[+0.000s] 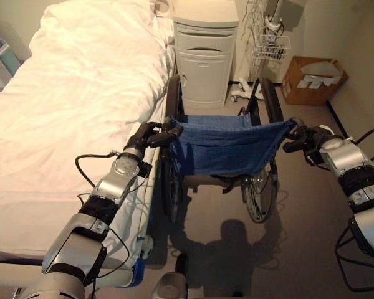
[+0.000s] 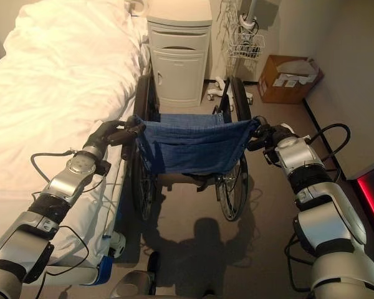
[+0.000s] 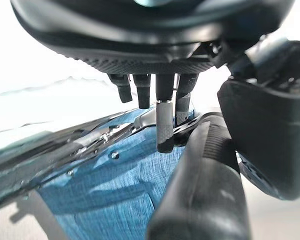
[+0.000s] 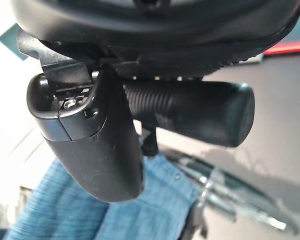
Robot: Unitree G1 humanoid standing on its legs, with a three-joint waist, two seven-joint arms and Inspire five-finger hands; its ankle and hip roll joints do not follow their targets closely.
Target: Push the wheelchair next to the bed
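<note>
Left hand [image 1: 151, 135] open at wheelchair's left push handle [image 3: 202, 190]; right hand [image 1: 304, 138] open at right push handle [image 4: 190, 112]. Wheelchair [image 1: 224, 146] at 12 o'clock, already alongside bed [image 1: 68, 106] at 10 o'clock; judged nearly done, little left. Farther, 1 o'clock: wire basket [image 1: 269, 47], contents unclear; cardboard box [image 1: 311, 80] holding papers.

Silver-grey jointed arms, dark hands, ribbed black fingers [image 3: 165, 131], black cables.

wheelchair [image 2: 190, 146] beside bed [image 2: 56, 106]; robot hands open at handles
</note>
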